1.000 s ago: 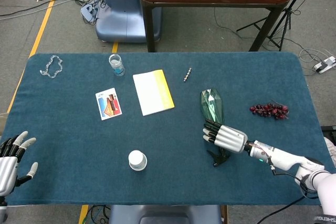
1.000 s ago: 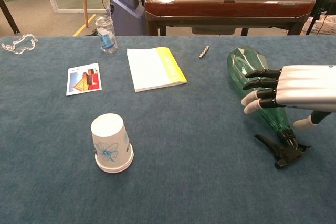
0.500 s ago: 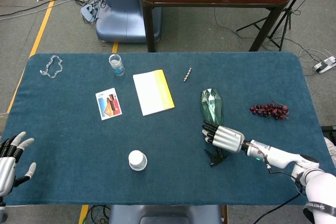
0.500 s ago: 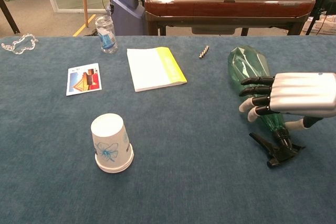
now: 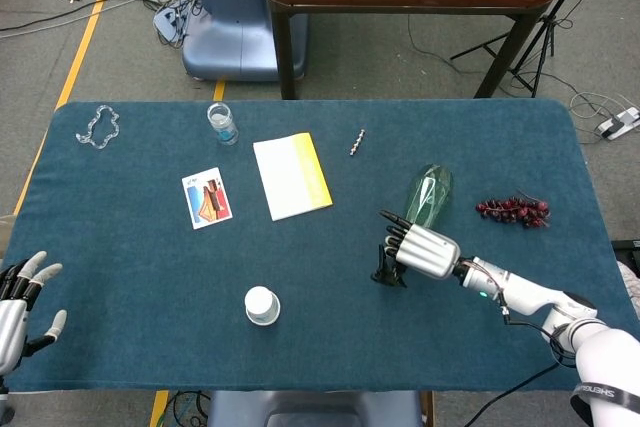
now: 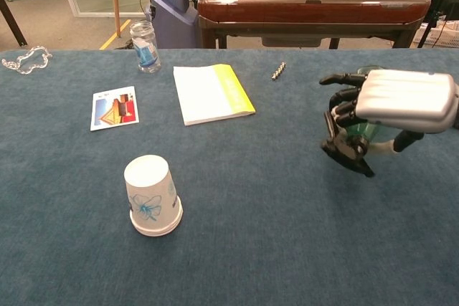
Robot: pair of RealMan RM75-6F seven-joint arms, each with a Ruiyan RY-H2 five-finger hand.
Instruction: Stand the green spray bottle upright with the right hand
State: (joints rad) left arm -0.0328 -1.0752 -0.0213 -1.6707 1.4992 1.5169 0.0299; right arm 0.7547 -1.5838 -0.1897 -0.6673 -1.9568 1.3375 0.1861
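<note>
Right hand: the right hand [image 6: 401,102] is wrapped around the neck end of the green spray bottle [image 5: 427,197], fingers [image 6: 343,112] curled over it; the bottle is held.
Bottle position: the bottle is seen at about 3 o'clock on the table [image 5: 140,277], tilted, its body pointing toward 1 o'clock and its black trigger head [image 6: 347,154] at the raised end, toward 7 o'clock.
Contact: the trigger head is clear of the cloth.
Step judged: the lift is under way; upright is not yet reached.
Risk, slip: the hold is taken near the narrow neck, so the heavier body may swing or slide through the fingers as it is turned.
Risk, base: if the flat base is not brought squarely down, the bottle is likely to topple again.
Risk, neighbours: the grapes [image 5: 513,210] lie near, at 3 o'clock of the bottle, and may be struck by the swinging body.
Left hand: the left hand [image 5: 18,299] is kept at 8 o'clock, fingers spread, holding nothing.
Elsewhere: a notebook [image 5: 291,175] and a paper cup [image 6: 151,195] lie well apart.
</note>
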